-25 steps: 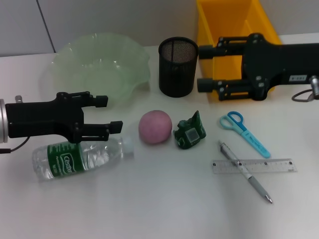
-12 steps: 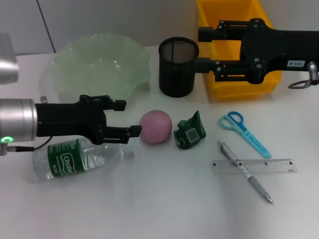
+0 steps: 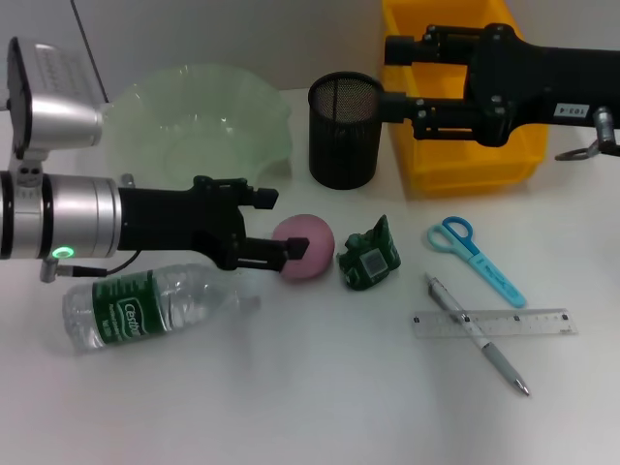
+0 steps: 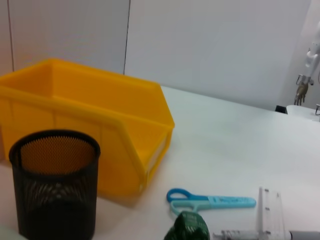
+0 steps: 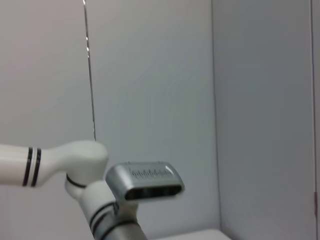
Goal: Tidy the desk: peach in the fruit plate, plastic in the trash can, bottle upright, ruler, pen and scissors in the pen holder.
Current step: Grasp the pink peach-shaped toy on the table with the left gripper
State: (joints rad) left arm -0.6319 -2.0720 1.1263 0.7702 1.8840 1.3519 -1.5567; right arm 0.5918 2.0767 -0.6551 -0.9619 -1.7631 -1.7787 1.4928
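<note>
Left gripper [image 3: 276, 225]: centre-left of the head view, fingers spread wide, its tips only just reaching the left edge of the peach [image 3: 308, 246] without closing on it.

Right gripper [image 3: 395, 79]: upper right of the head view, raised over the trash can [image 3: 418, 167], fingers apart and holding nothing.

Peach: on the desk [image 3: 291, 387], mid-frame, not yet in the fruit plate [image 3: 203, 126], which sits bare at the upper left.

Plastic [image 3: 368, 257]: a crumpled green wrapper just right of the peach, still outside the yellow bin.

Bottle [image 3: 145, 305]: lying on its side at the lower left, cap pointing toward the centre, not yet stood up.

Scissors [image 3: 475, 257]: flat on the desk, right of centre, below the bin.

Pen [image 3: 477, 332] and ruler [image 3: 494, 323]: crossed over each other at the lower right, the pen lying diagonally across the ruler.

Pen holder [image 3: 345, 131]: upright at top centre, beside the bin; the left wrist view shows nothing standing up out of it.

Progress: none of the six jobs appears finished. The peach looks to be the step in hand, with the wrapper, bottle and three desk tools all left to do.
</note>
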